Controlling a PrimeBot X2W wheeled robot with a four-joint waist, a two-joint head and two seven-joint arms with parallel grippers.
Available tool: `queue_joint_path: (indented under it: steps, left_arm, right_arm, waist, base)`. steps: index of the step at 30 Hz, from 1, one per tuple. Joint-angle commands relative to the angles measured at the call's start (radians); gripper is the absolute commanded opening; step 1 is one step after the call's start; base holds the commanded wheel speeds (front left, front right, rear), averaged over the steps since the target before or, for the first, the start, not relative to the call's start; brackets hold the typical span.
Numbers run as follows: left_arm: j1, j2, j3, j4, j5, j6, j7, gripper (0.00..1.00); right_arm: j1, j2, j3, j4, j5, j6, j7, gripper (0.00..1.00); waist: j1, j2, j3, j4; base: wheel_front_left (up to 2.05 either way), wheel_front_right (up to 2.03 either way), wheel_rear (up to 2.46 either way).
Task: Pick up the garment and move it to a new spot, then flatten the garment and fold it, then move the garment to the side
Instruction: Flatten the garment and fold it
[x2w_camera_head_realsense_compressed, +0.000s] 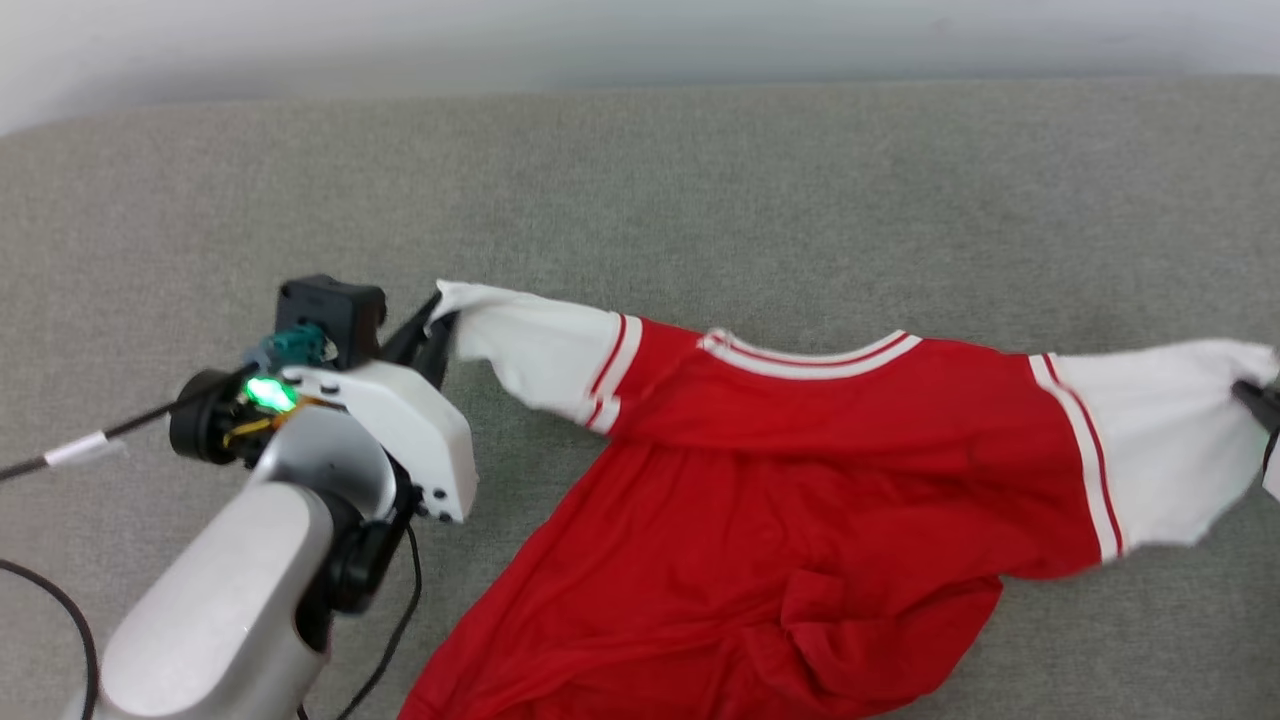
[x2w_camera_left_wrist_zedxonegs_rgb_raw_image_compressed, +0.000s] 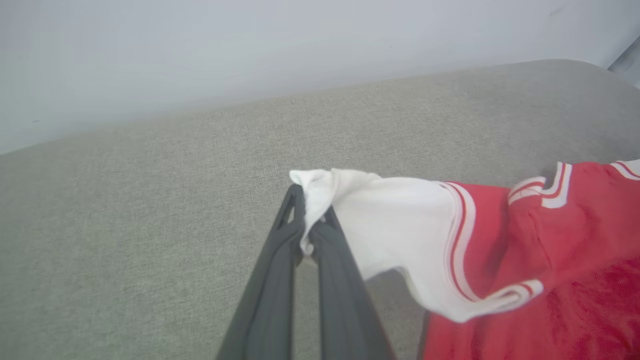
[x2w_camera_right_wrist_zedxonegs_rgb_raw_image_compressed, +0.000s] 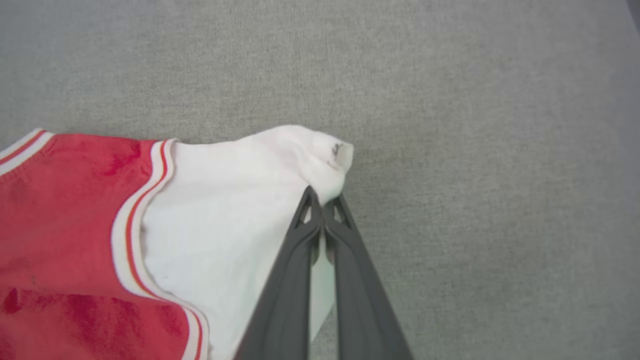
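While each white sleeve end is pinched in a closed gripper, the red T-shirt (x2w_camera_head_realsense_compressed: 800, 470) stretches sideways across a grey fabric surface (x2w_camera_head_realsense_compressed: 700, 180), collar away from the robot, its lower body rumpled toward the near edge. The left gripper (x2w_camera_head_realsense_compressed: 437, 335) clamps one sleeve tip, the right gripper (x2w_camera_head_realsense_compressed: 1255, 400) the other. It looks like the flattening stage; folding and moving aside remain.
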Motion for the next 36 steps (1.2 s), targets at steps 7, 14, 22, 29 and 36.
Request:
queue_joint_path:
  steps: [7,14,22,29,36]
  left_arm:
    - [-0.124,0.0,0.07,0.104,-0.009,-0.014,-0.063,0.0]
    - [-0.289,-0.047,0.121,0.286,-0.039,-0.048,-0.121,0.0]
    - [-0.535,-0.095,0.156,0.495,-0.037,-0.114,-0.227,0.0]
    - [-0.772,-0.103,0.172,0.631,-0.006,-0.156,-0.323,0.0]
    - [-0.975,-0.092,0.183,0.721,0.024,-0.188,-0.412,0.0]
  right_arm:
    - [-0.091,-0.013,0.016,-0.048,-0.056,0.0,-0.057,0.0]
    - [-0.228,-0.01,0.041,-0.009,-0.108,0.0,-0.119,0.0]
    - [-0.453,-0.011,0.07,0.054,-0.158,-0.001,-0.238,0.0]
    - [-0.689,0.009,0.096,0.116,-0.217,-0.001,-0.357,0.0]
    - [-0.894,0.032,0.121,0.18,-0.252,-0.001,-0.488,0.0]
  waist:
    - [-0.0001,-0.0001,-0.098,-0.025]
    - [-0.0001,-0.0001,-0.131,-0.03]
    - [-0.0001,-0.0001,-0.077,-0.041]
    - [-0.0001,-0.0001,0.007,-0.064]
    - [-0.0001,-0.0001,0.11,-0.091]
  base:
    - [0.0,0.0,0.0]
    - [0.0,0.0,0.0]
    - [0.0,0.0,0.0]
    - [0.0,0.0,0.0]
    - [0.0,0.0,0.0]
